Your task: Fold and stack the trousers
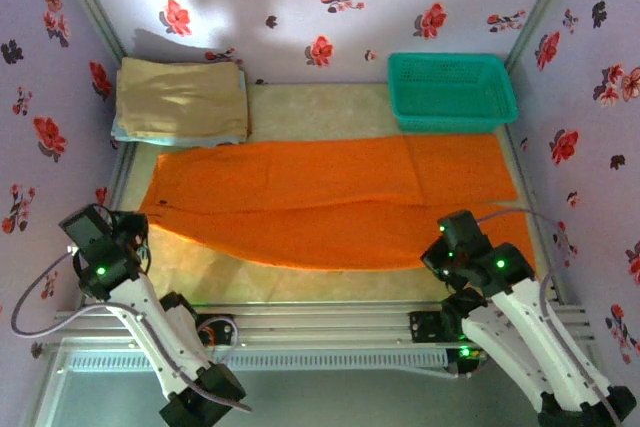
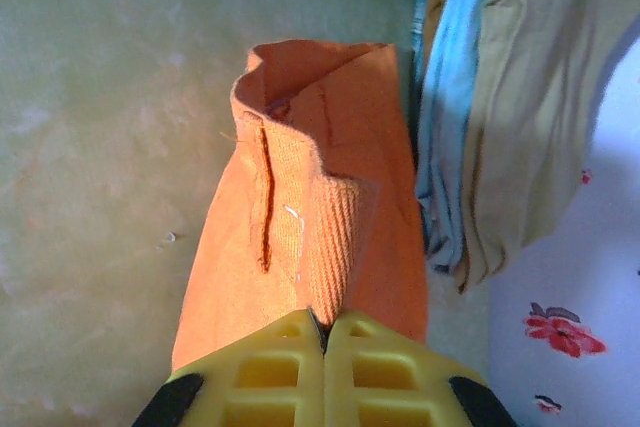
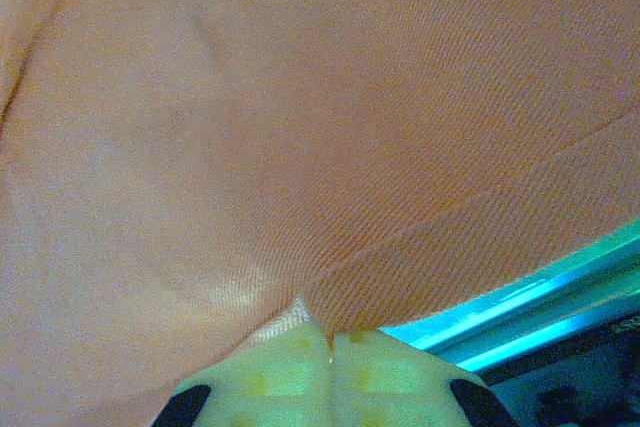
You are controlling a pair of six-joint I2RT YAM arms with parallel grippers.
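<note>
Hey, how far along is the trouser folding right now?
Done: the trousers are stretched out at full length across the table, near edge lifted. In hand: the left gripper and right gripper are each shut on the cloth's near edge, the left at the waist end, the right partway along the leg. Left: folding them down and stacking, perhaps by the tan folded cloth at the back left.

Folded cloths [image 1: 180, 97] behind the trousers [image 1: 330, 202] at left, basket [image 1: 452, 92] behind them at right.
</note>
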